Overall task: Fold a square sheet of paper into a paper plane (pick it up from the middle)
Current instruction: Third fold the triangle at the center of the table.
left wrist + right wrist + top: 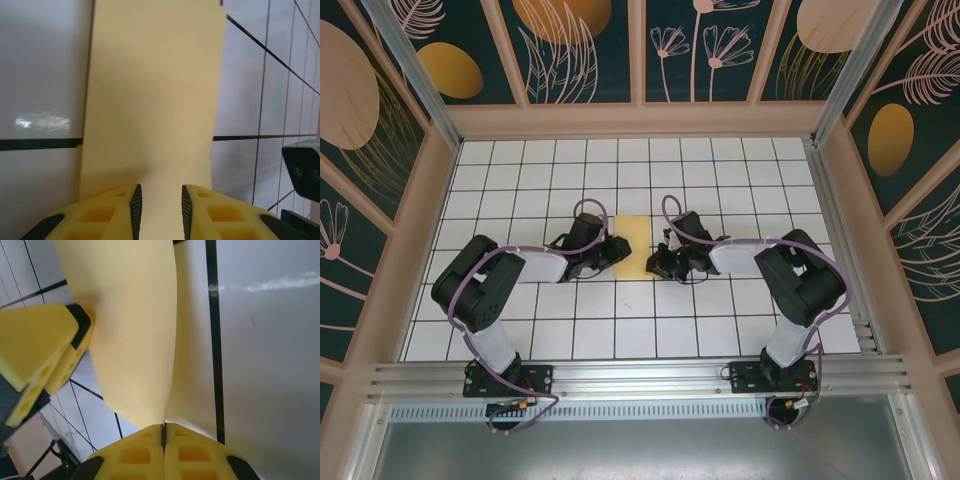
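At the middle of the table (520, 330), the square sheet of paper (631, 238) is found between the two claws. Its right edge is pinched in the clenched right claw (163, 432) and curled upward there. Over its face, inside the left edge, is the left claw (159, 200), whose jaws are parted in a released state.

Overhead view: bright, even light, with soft, short shadows on the white table (620, 335). Wrist views — a white glare streak crosses the glossy tiles in each. The nearest foreground is slightly soft. The square sheet of paper (150, 100) shades darker toward the frame's lower edge.
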You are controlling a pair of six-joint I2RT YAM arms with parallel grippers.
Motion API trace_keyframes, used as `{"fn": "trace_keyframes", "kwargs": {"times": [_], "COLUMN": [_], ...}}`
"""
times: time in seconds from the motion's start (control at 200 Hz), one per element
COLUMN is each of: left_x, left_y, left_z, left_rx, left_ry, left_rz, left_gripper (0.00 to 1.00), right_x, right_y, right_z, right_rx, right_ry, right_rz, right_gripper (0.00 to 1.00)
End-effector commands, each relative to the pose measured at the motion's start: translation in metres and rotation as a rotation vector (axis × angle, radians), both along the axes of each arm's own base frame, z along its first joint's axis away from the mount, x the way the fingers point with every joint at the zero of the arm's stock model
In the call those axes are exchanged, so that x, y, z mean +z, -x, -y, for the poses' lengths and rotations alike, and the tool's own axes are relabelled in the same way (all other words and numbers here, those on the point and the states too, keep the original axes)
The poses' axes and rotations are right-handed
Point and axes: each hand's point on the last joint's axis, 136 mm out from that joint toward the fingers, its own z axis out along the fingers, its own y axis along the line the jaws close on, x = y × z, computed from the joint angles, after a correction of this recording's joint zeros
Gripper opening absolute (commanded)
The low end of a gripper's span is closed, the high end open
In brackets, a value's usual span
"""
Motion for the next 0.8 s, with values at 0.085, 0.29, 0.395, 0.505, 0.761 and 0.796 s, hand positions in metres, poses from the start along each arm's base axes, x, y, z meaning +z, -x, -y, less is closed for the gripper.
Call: {"fn": "trace_keyframes", "kwargs": {"times": [0.085, 0.29, 0.395, 0.505, 0.761, 0.796], "left_x": [0.011, -0.006, -0.013, -0.020, -0.025, -0.025], "left_y": [-0.012, -0.014, -0.012, -0.010, -0.008, -0.008], "left_z": [0.009, 0.005, 0.003, 0.002, 0.000, 0.000], "left_rx": [-0.063, -0.057, -0.056, -0.058, -0.056, -0.056], "left_ry": [-0.021, -0.077, -0.088, -0.097, -0.108, -0.107], "left_rz": [0.088, 0.064, 0.048, 0.032, 0.019, 0.020], "left_gripper": [0.31, 0.27, 0.23, 0.21, 0.19, 0.19], "right_x": [0.006, 0.006, 0.009, 0.014, 0.032, 0.034], "right_y": [0.026, 0.034, 0.031, 0.027, 0.019, 0.018], "right_z": [0.014, 0.025, 0.027, 0.024, 0.021, 0.021], "right_rx": [0.068, 0.056, 0.033, 0.018, -0.040, -0.048], "right_ry": [0.021, 0.034, 0.028, 0.015, -0.055, -0.060], "right_rz": [-0.013, -0.023, -0.017, -0.010, 0.031, 0.035], "right_gripper": [0.00, 0.00, 0.00, 0.04, 0.21, 0.21]}}
